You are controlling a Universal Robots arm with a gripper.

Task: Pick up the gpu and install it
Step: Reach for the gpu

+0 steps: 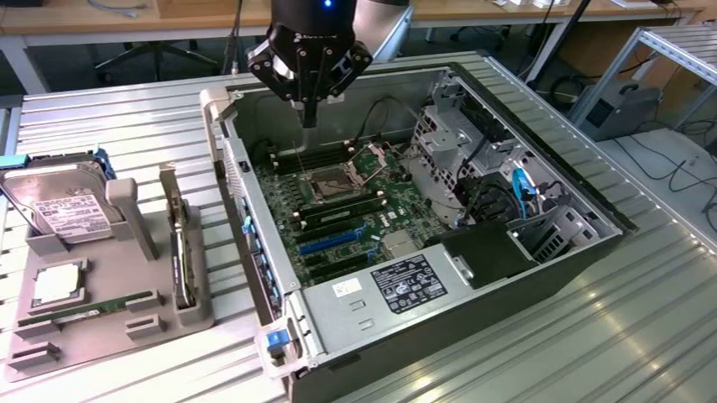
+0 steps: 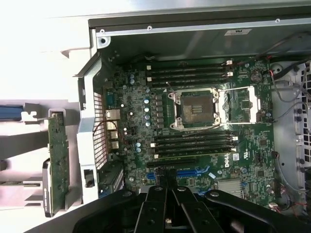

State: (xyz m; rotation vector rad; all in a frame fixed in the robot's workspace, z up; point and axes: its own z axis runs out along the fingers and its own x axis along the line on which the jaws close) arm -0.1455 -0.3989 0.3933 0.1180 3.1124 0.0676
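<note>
The gpu (image 1: 180, 252) stands on edge in a slot of the grey holder (image 1: 112, 323), at the exterior view's left beside the computer case. In the wrist view the gpu (image 2: 58, 150) shows as a thin board with a silvery bracket at one end, outside the case wall. My gripper (image 1: 308, 116) hangs over the far part of the open case, above the motherboard (image 1: 336, 210), with its fingers shut together and nothing between them. Its black fingers (image 2: 156, 194) point down toward the motherboard. The gripper is well apart from the gpu.
The open case (image 1: 560, 143) holds an open processor socket (image 2: 194, 107), memory slots, drive cages and cables at the exterior view's right. The holder also carries a hard drive (image 1: 62, 206), a processor chip (image 1: 56, 285) and a green memory stick (image 1: 84, 312). A ribbed metal table (image 1: 583, 336) lies underneath.
</note>
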